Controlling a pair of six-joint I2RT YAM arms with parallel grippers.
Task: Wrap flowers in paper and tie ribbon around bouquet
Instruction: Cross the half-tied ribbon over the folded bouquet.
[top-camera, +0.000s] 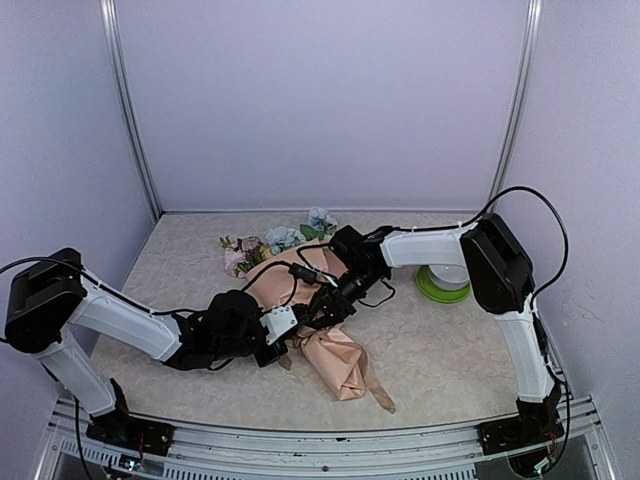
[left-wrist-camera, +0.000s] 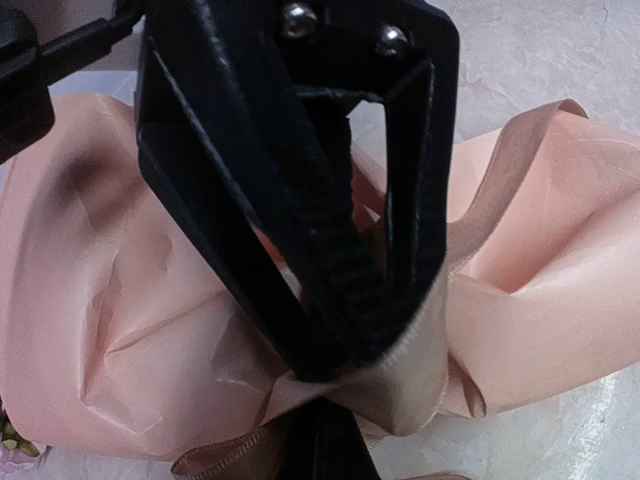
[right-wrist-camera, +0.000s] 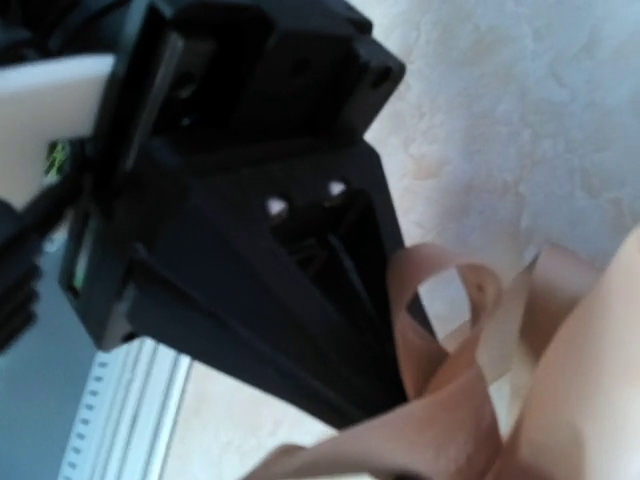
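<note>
Jaws of the left gripper (top-camera: 297, 337) are seen shut at the middle of the bouquet (top-camera: 338, 365), which is laid on the table (top-camera: 450, 350); the right gripper (top-camera: 325, 305) is just beside it. From the left wrist, the ribbon (left-wrist-camera: 415, 350) is seen gathered against the bouquet. From the right wrist, the right jaws' state cannot be told.

The left gripper (left-wrist-camera: 335, 365) has its black fingers (left-wrist-camera: 235, 200) squeezed together on the ribbon (left-wrist-camera: 425, 335), right where it goes around the crinkly pink paper (left-wrist-camera: 120, 300)
</note>
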